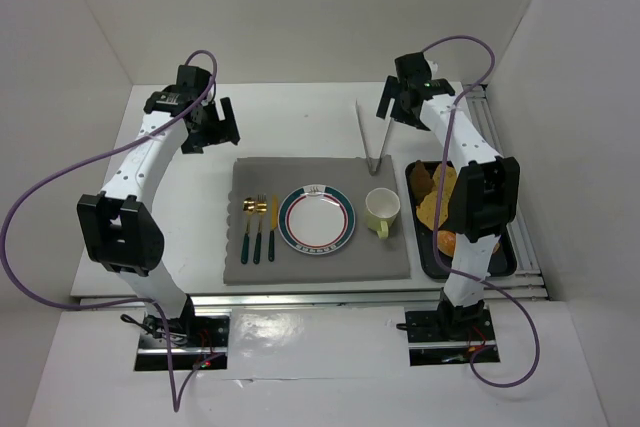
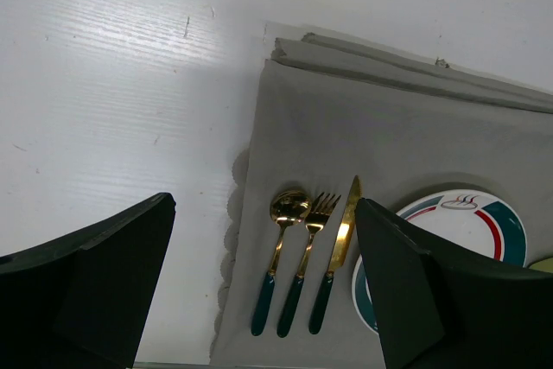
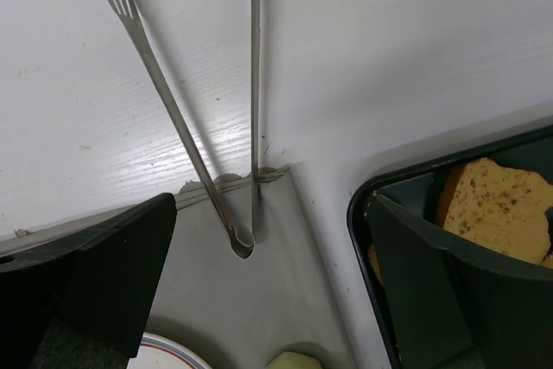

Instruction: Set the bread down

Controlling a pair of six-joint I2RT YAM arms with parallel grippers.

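From above, both grippers hang spread and empty: the left gripper beyond the grey fabric mat's far-left corner, the right gripper over the steel tongs. Tan bread slices lie in the black tray.

Left wrist: 3 gold, green-handled utensils lie beside the white plate.

Right wrist: the tongs' joined end rests on the mat's corner.

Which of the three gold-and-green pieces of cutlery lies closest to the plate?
The knife, with the flat blade: it lies right beside the plate, while the fork, then the spoon, lie farther from it.
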